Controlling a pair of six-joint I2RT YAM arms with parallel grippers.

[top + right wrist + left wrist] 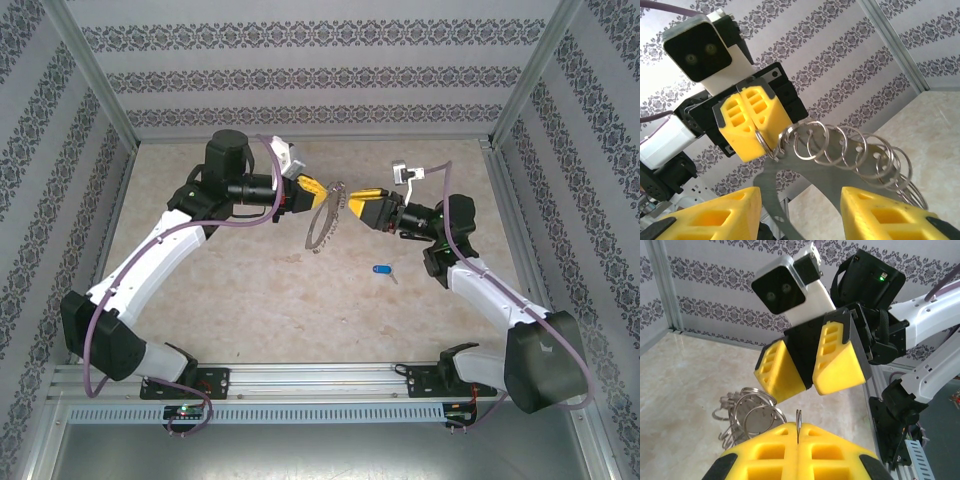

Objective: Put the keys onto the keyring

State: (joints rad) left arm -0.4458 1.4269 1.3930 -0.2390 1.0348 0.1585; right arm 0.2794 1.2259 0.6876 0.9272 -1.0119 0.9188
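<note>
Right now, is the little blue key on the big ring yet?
Not yet. Done: the left fingers pinch the keyring up in the air. In hand: the right fingers are open beside it, empty. Left: the blue key lies on the table, waiting to be picked up and threaded on.

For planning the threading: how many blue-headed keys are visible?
1. The blue key lies on the table, right of centre, apart from the keyring. Others may be hidden.
</note>
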